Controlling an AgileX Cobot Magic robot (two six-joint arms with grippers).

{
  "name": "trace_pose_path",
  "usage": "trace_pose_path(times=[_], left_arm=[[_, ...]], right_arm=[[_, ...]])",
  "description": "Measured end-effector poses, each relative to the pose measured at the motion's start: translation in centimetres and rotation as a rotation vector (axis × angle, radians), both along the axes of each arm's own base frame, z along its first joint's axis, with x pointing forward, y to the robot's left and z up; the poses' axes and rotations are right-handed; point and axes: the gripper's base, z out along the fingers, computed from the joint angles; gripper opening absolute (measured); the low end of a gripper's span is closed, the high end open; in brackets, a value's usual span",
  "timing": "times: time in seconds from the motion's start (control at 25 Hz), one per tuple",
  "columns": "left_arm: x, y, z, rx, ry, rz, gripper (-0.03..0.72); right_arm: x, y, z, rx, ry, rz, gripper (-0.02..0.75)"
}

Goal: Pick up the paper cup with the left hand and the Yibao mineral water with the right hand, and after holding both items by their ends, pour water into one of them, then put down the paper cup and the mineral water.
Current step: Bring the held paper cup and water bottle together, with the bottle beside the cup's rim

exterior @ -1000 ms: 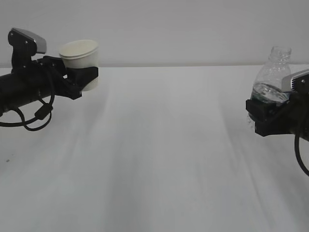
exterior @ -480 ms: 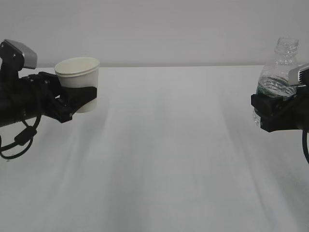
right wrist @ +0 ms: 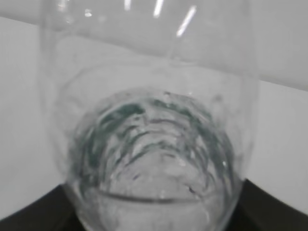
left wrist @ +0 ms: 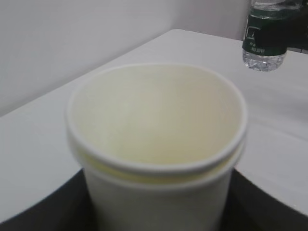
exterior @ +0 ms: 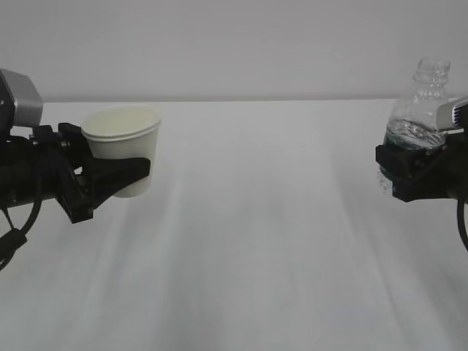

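Note:
The white paper cup (exterior: 121, 139) is upright at the left, its lower half clamped between the black fingers of my left gripper (exterior: 123, 179), which is shut on it. In the left wrist view the paper cup (left wrist: 156, 144) fills the frame, and its cream inside looks empty. At the far right the Yibao mineral water (exterior: 418, 110) stands upright and capless, with water in its lower part. My right gripper (exterior: 406, 170) is shut around its green-labelled band. The bottle (right wrist: 156, 144) fills the right wrist view. It also shows far off in the left wrist view, as the mineral water (left wrist: 263, 36).
A plain white tabletop (exterior: 256, 241) stretches between the two arms, with a pale wall behind it. Each arm carries a grey camera module (exterior: 18, 99) above its wrist. A black cable hangs at the right edge.
My left arm has carried the cup lower and closer to the camera. The bottle shifted slightly up and right early on, then stayed still. Both grips are unchanged.

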Motion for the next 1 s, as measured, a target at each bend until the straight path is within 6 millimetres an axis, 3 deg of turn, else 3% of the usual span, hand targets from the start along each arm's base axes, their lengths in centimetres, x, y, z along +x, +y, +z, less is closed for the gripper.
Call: trace_pose_path(times=[0.76,1.0], left_arm=[[-1.9,-1.0,1.2,-0.056,-0.036,-0.217,0.430],[-3.0,-2.4,1.6,-0.042,-0.038,-0.298,0.428]], right_arm=[[-0.3,0.2,0.3,-0.007,0.011,0.029,0.435],[-0.4,0.3,0.2,-0.008,0.032,0.038,0.435]])
